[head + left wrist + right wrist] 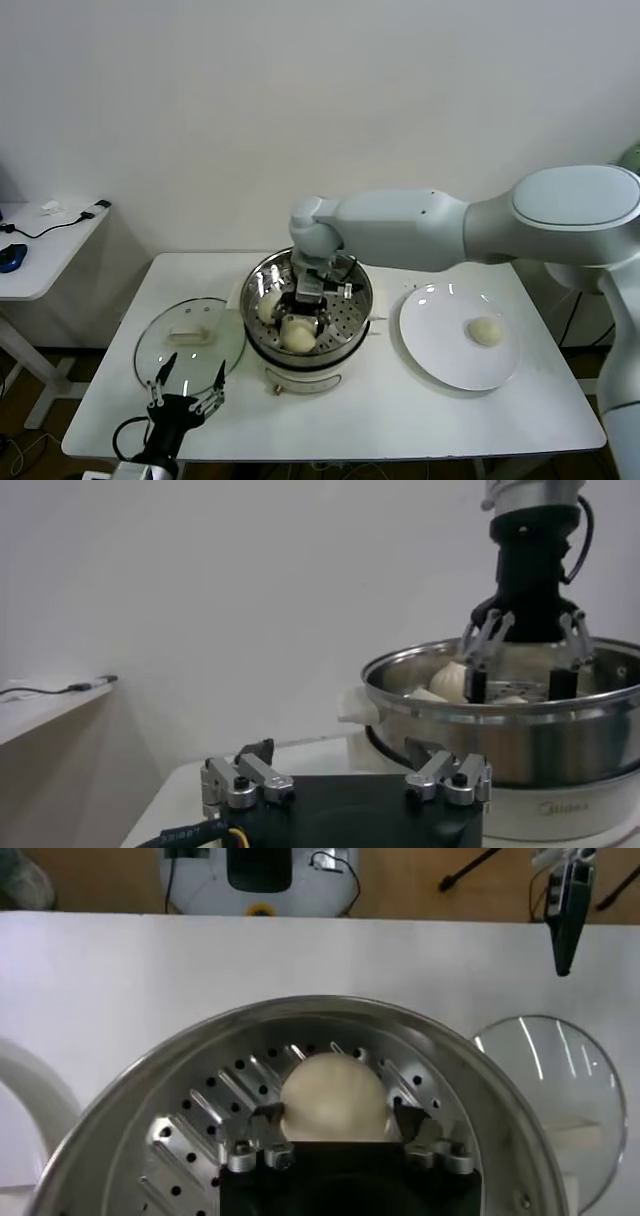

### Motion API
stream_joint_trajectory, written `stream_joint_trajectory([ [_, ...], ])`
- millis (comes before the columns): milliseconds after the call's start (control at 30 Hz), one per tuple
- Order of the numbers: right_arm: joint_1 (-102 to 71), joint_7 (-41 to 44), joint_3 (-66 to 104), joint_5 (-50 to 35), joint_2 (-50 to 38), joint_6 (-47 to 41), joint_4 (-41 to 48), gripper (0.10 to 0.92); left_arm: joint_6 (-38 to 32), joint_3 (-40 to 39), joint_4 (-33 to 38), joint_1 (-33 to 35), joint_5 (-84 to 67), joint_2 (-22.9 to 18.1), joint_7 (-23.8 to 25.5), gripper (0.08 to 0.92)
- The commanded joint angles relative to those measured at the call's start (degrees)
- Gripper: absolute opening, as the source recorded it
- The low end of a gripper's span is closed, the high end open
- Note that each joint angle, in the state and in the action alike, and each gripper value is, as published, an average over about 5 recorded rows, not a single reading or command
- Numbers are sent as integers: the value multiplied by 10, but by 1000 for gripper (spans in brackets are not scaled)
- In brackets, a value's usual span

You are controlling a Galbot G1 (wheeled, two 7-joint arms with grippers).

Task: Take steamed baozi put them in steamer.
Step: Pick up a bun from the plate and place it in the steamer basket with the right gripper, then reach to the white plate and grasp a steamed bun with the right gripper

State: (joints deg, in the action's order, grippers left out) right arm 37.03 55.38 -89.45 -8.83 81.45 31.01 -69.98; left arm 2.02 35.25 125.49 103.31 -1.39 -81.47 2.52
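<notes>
Your right tool (303,312) hangs inside the steamer (355,325) at the surface's middle, fingers spread beside a baozi (333,1098) on the tray. Another baozi (486,331) lies on the plate (440,345). Your left tool (186,393), spread, waits at the front-left edge.

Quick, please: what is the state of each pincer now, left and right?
Left pincer: open, holding nothing, raised beside the glass lid.
Right pincer: open around a baozi inside the steamer.
</notes>
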Motion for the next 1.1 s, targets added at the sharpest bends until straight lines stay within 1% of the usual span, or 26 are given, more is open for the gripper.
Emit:
stream_joint_trajectory([
  [33,14,25,9,-44,1,29,28,814,1,1,0,1,-1,1,0,823],
  [133,63,67,9,-101,-22,30,30,821,1,3,2,1,-2,2,1,823],
  [233,132,113,-28,-206,-63,1,31,822,2,3,4,1,-3,2,1,823],
  [300,178,131,-68,-266,-101,-49,32,823,3,2,7,2,-3,2,2,823],
  [367,217,132,-104,-291,-151,-115,30,823,3,1,9,2,-2,1,2,823],
  [433,242,118,-131,-287,-208,-187,24,823,2,0,9,2,-2,0,2,823],
  [533,250,100,-164,-267,-286,-259,11,823,2,-1,9,0,-2,0,3,823],
  [667,215,89,-189,-245,-372,-306,-1,823,2,-1,7,-2,-2,0,3,823],
  [767,147,81,-174,-210,-426,-328,6,823,2,0,4,-2,-2,0,4,823],
  [900,35,71,-105,-138,-460,-341,43,823,1,2,0,0,0,-3,4,823],
  [1100,-108,55,22,-66,-464,-349,106,823,3,3,1,6,3,-8,5,823],
])
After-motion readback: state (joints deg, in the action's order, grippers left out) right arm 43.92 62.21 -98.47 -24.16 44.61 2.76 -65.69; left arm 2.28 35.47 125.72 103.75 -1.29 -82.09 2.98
